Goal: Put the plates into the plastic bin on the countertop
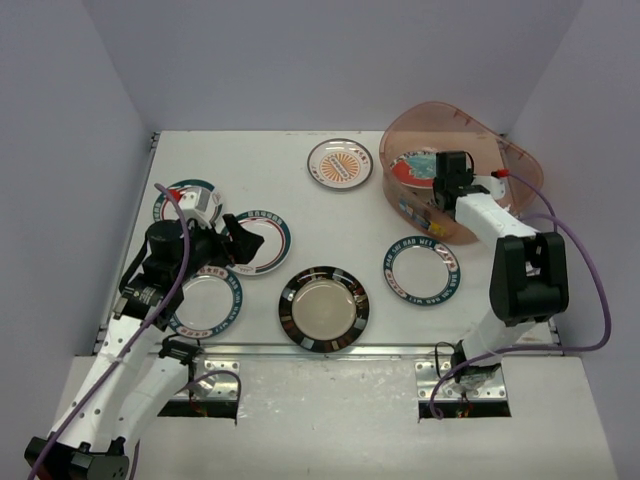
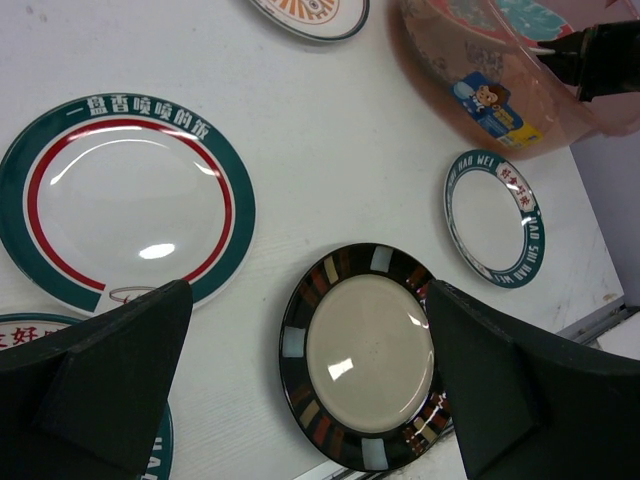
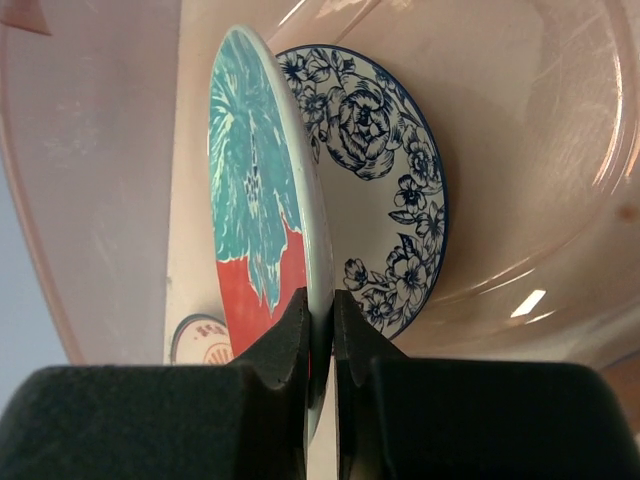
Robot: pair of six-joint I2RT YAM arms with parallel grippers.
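Observation:
My right gripper (image 3: 320, 312) is shut on the rim of a teal-and-red floral plate (image 3: 258, 190), held on edge inside the plastic bin (image 3: 530, 120). A blue-patterned plate (image 3: 390, 180) leans behind it. From above, the right gripper (image 1: 441, 186) reaches into the bin (image 1: 420, 116). On the countertop (image 1: 300, 205) lie a black-rimmed plate (image 1: 323, 307), an orange-centred plate (image 1: 340, 163) and several teal-rimmed lettered plates (image 1: 421, 271). My left gripper (image 2: 308, 335) hangs open above the teal-rimmed plates at the left, holding nothing.
The left arm covers part of the teal-rimmed plates at the left (image 1: 205, 300). A metal rail (image 1: 330, 350) runs along the countertop's front edge. Grey walls close in the back and both sides. A purple cable (image 1: 590, 290) loops beside the right arm.

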